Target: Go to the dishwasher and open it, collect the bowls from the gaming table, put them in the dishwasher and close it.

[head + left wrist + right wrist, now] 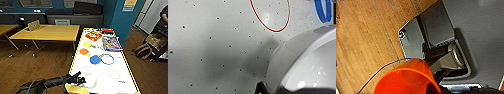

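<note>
The gaming table (125,62) is a long white top with a yellow rim, running away from me. On it lie an orange disc (84,51) and a blue disc (95,59) near the middle. A white bowl (90,80) sits at the near end. My left gripper (80,80) is at that bowl's left rim. In the left wrist view the white bowl (308,62) looms large, with one dark fingertip (259,87) against its outer wall and a dark edge inside it. An orange translucent vessel (407,78) hangs close before the right wrist camera, above wooden floor.
A blue ring (107,59), a yellow disc (87,44) and colourful boxes (111,43) lie farther along the table. A yellow wooden table (47,32) stands to the left. Bags (142,51) and a person (163,15) are at the right.
</note>
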### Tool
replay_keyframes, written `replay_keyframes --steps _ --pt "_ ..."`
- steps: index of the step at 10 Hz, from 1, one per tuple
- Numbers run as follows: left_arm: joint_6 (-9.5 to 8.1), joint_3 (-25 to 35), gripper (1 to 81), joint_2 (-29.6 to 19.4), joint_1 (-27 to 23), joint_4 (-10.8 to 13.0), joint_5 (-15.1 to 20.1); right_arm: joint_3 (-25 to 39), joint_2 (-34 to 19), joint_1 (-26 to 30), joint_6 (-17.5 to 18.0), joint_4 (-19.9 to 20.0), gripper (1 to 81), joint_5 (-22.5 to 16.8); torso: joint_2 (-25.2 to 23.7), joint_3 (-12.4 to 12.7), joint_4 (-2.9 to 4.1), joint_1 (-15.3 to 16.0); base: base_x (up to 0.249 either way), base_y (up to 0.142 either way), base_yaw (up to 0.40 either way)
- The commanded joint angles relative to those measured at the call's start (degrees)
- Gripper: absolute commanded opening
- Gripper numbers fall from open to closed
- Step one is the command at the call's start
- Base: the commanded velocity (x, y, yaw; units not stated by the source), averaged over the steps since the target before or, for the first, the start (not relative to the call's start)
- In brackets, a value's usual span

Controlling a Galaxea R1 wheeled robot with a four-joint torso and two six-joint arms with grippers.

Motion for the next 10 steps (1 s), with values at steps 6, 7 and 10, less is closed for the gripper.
replay_keyframes --steps 6,7,10 --pt "0.58 33.98 1.0 -21.02 -13.00 8.90 2.87 1.46 -1.93 1.13 0.16 -1.06 1.0 -1.65 0.00 0.00 0.00 0.02 0.000 0.000 0.000" --pt "0.50 37.62 1.0 -24.31 -10.99 10.67 2.96 1.55 -2.11 0.86 0.16 -1.07 1.0 -1.56 0.00 2.02 0.00 0.02 0.000 0.000 0.000" --pt "0.58 45.27 1.0 -34.50 -2.99 16.03 2.61 1.03 -2.37 0.07 0.25 -1.07 1.0 -1.39 0.02 4.82 0.00 0.05 0.000 0.000 0.000"
